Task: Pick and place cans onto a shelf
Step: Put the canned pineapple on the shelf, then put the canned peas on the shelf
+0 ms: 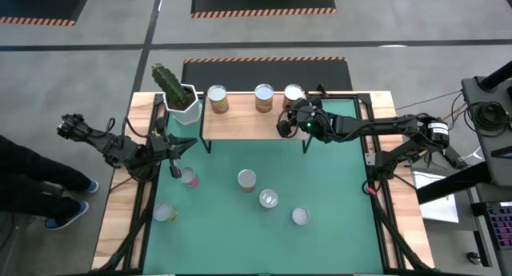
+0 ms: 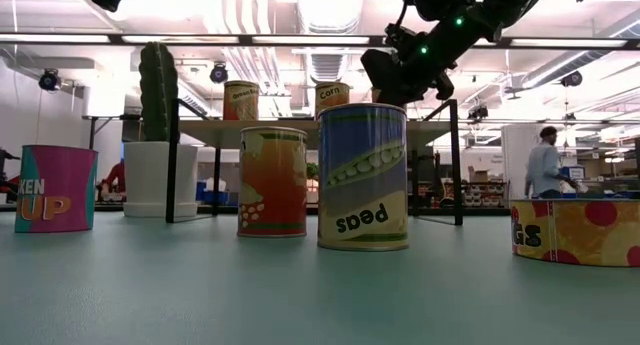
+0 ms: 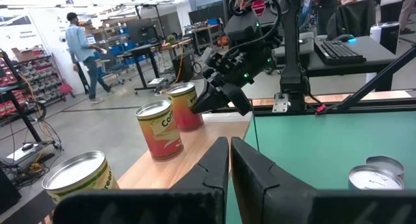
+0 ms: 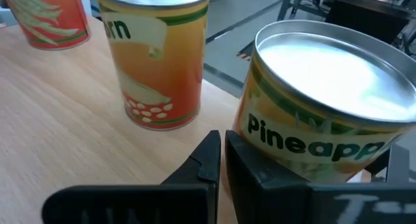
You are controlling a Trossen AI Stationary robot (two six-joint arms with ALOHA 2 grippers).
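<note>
On the shelf (image 1: 248,120) at the table's far edge stand three cans — one beside the cactus pot (image 1: 182,106), a corn can (image 1: 264,97) mid-board, and a pineapple can (image 4: 331,113) at the right end. Right gripper (image 1: 282,126) hovers over the board just beside the pineapple can, fingers pressed together, holding nothing. Left gripper (image 1: 186,148) sits over the green mat near the shelf's left leg — fingers together too, empty. Five more cans are on the mat: pink can (image 1: 188,177), a pale one (image 1: 165,213) near the left edge, three (image 1: 268,198) in the middle.
</note>
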